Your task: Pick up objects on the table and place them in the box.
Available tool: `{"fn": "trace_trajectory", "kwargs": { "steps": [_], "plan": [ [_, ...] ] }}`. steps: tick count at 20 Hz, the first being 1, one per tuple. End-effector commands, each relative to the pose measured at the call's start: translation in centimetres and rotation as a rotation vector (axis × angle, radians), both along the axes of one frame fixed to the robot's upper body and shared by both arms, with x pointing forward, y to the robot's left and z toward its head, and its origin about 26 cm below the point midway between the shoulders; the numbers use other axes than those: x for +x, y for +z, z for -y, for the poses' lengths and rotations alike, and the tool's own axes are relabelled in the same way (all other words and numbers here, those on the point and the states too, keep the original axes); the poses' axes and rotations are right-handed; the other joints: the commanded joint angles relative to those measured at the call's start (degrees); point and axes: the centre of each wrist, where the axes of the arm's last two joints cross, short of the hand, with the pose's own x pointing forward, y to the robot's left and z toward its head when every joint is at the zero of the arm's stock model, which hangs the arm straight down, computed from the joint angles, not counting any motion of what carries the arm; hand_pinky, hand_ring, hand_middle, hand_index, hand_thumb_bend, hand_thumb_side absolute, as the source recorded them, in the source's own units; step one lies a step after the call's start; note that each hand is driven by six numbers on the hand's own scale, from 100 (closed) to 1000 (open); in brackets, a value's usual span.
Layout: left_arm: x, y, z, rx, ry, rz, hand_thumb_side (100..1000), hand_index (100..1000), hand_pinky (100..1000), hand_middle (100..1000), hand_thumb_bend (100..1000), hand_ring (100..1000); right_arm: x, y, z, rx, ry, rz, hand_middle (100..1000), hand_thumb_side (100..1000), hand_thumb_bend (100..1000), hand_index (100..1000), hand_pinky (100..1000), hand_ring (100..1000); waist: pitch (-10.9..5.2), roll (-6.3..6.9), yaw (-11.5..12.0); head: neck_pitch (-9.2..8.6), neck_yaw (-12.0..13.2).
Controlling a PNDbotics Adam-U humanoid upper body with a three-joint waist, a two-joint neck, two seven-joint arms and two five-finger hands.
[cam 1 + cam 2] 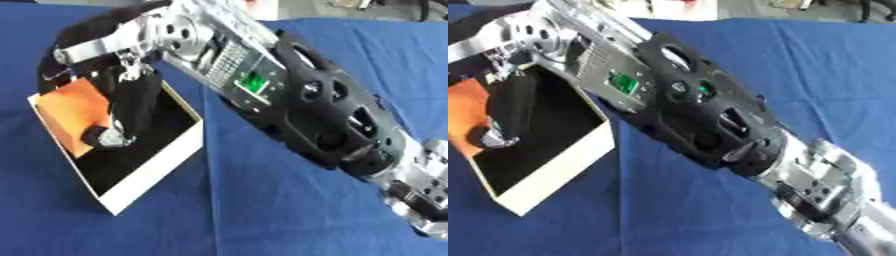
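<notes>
One big arm comes from the right edge of the blue table and hides much of it. The right hand is over the white box at the table's left edge, fingers pointing down. They grip an orange thing above the box.

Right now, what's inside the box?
Inside the box: nothing to be seen but the black interior; the right hand holds an orange object above it. Anything under the hand is covered.
</notes>
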Motion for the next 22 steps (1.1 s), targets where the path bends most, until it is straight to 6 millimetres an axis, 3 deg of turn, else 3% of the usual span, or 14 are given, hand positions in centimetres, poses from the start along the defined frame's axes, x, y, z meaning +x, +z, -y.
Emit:
{"fn": "trace_trajectory", "kwargs": {
  "steps": [1,6,12,22],
  "plan": [
    [-0.2,0.8,0.1,0.010,-0.009,0.030,665,677,471,521,100,479,0.5,0.4,-0.1,-0.004,-0.007,0.006,433,100,100,589,663,679,-1.07,0.33,0.2,0.48,-0.2],
    [-0.1,1.0,0.2,0.016,-0.015,0.031,670,676,469,517,100,475,1.9,-0.7,-0.4,-0.029,-0.023,-0.041,436,111,100,592,666,685,-0.28,0.01,0.9,0.85,-0.4],
    [-0.1,0.9,0.2,0.020,-0.016,0.026,673,675,469,516,100,473,2.7,-0.2,0.3,-0.021,-0.046,-0.033,449,108,100,602,673,698,-0.11,-0.01,0.6,0.88,-0.3],
    [-0.1,0.9,0.4,0.015,-0.025,0.023,678,674,468,513,100,471,6.5,-3.5,1.0,-0.089,-0.139,-0.069,507,100,100,653,704,738,0.46,-0.20,1.2,0.35,-1.6]
  ]
}}
